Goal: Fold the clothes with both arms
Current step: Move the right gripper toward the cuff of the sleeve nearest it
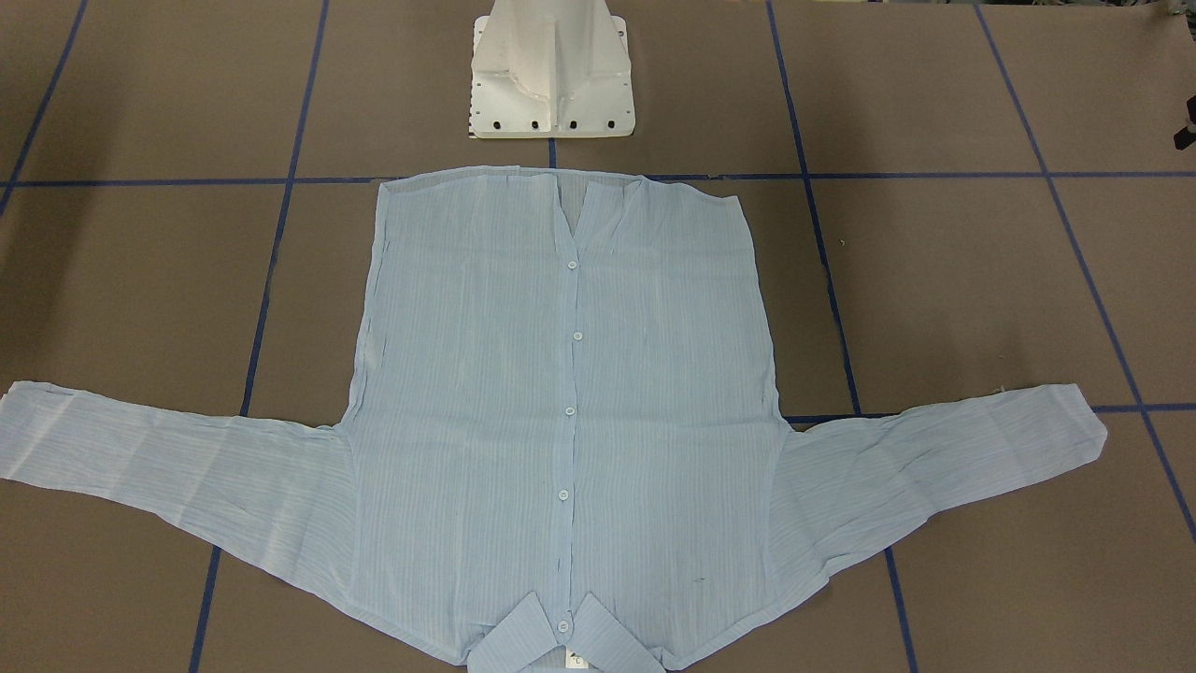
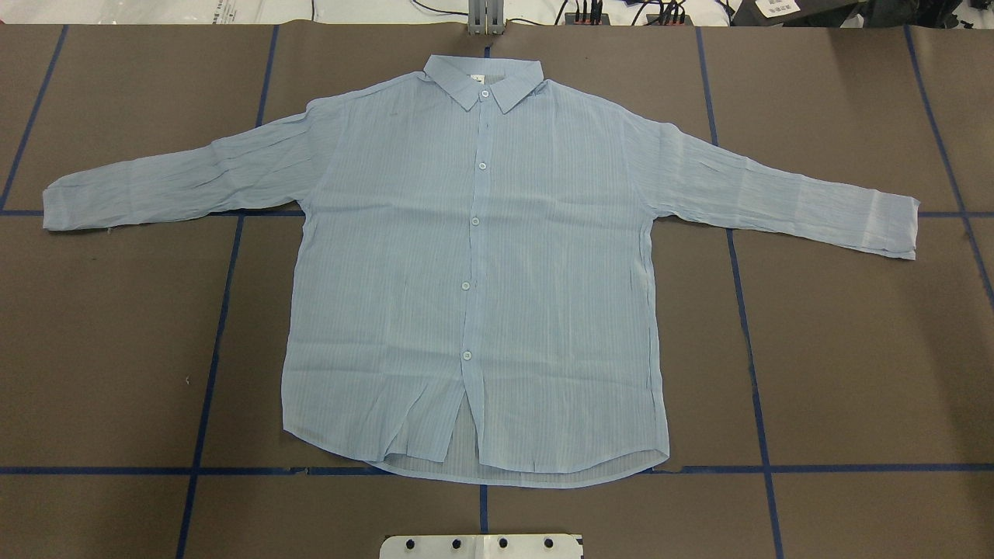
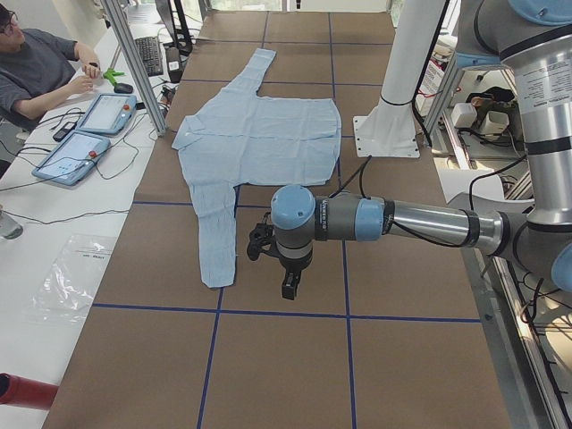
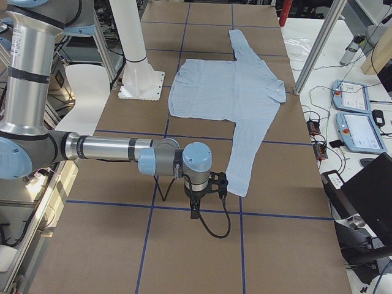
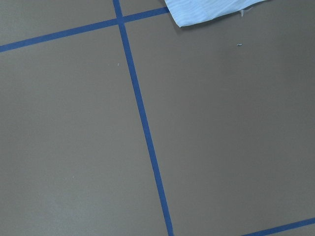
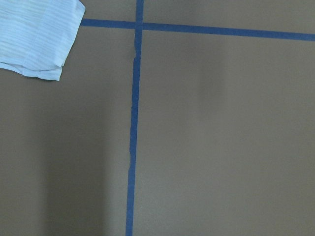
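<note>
The pale-blue striped shirt lies flat and buttoned on the brown table, sleeves spread to both sides, collar away from the robot's base. From across the table the shirt shows with its collar at the bottom edge. My left gripper hangs above the table just beyond the left sleeve's cuff; whether it is open I cannot tell. My right gripper hangs likewise near the right cuff, state not readable. Each wrist view catches only a cuff corner on bare table.
The white pedestal base stands at the shirt's hem side. Blue tape lines grid the brown table. A person sits at a side desk with teach pendants.
</note>
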`<action>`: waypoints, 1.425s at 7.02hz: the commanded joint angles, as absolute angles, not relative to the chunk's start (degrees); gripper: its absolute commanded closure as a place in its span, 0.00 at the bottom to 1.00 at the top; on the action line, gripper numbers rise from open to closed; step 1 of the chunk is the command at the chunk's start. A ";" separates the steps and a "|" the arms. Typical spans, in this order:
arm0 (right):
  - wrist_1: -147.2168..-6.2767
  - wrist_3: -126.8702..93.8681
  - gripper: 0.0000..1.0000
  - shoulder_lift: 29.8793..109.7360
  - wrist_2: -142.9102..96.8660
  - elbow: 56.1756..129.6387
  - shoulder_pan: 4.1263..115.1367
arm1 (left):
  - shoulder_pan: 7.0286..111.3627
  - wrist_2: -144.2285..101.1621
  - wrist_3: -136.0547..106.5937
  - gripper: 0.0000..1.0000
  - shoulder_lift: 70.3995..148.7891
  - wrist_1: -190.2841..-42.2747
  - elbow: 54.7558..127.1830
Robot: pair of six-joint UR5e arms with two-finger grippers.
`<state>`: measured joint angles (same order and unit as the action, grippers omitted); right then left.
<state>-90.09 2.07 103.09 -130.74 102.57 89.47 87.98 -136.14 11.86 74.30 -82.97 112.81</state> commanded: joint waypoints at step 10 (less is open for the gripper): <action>-62.36 -21.68 0.00 96.09 -130.70 91.20 76.14 | 87.45 -136.76 6.86 0.00 83.03 -88.93 112.95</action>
<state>-68.70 -16.47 99.16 -130.82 97.04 79.11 87.35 -136.70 6.92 80.16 -86.40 114.20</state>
